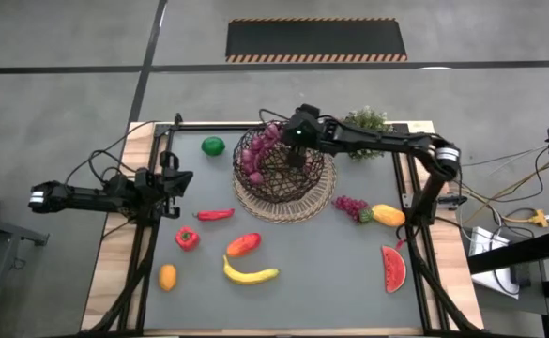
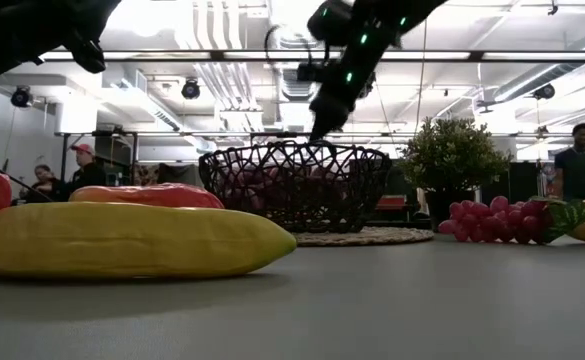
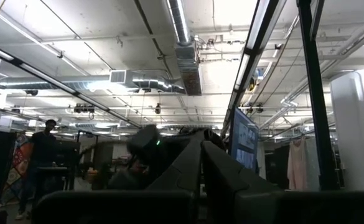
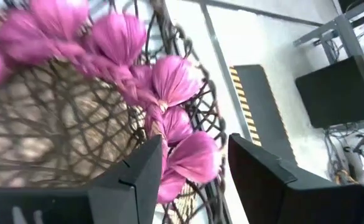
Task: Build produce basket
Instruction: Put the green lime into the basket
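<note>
Centrally placed in the high view: grey table (image 1: 302,282), filling the lower middle of the frame, with wooden edges. Round dark wire basket (image 1: 285,171) on a woven tan mat (image 1: 319,205), just above frame centre, holding a string of purple garlic-like bulbs (image 1: 255,155) draped along its left inner wall. Right arm reaching from the right edge across to the basket, right gripper (image 1: 296,158) over the bowl's upper middle; in the right wrist view, right gripper (image 4: 191,168) with fingers parted, one pink-purple bulb (image 4: 191,158) between them, contact hard to judge. Left arm parked at the table's left edge, left gripper (image 1: 175,180) pointing right; jaws shut. Bushy potted plant (image 1: 368,120) at the upper right, behind the right arm.

Scattered below and beside the basket, in descending size: watermelon slice (image 1: 393,268) at lower right; yellow banana (image 1: 250,274) at lower centre; purple grapes (image 1: 351,207) right of the mat, touching a yellow-orange piece (image 1: 387,215); red-orange fruit (image 1: 243,245) above the banana; long red chilli (image 1: 215,214) left of the mat; red pepper (image 1: 187,238) below it; green lime (image 1: 214,145) upper left of the basket; small orange piece (image 1: 167,276) at lower left.

Low view: banana (image 2: 132,240) large in the left foreground, basket (image 2: 297,185) behind it, grapes (image 2: 487,222) at right, 1 person (image 2: 577,160) standing at far right.
</note>
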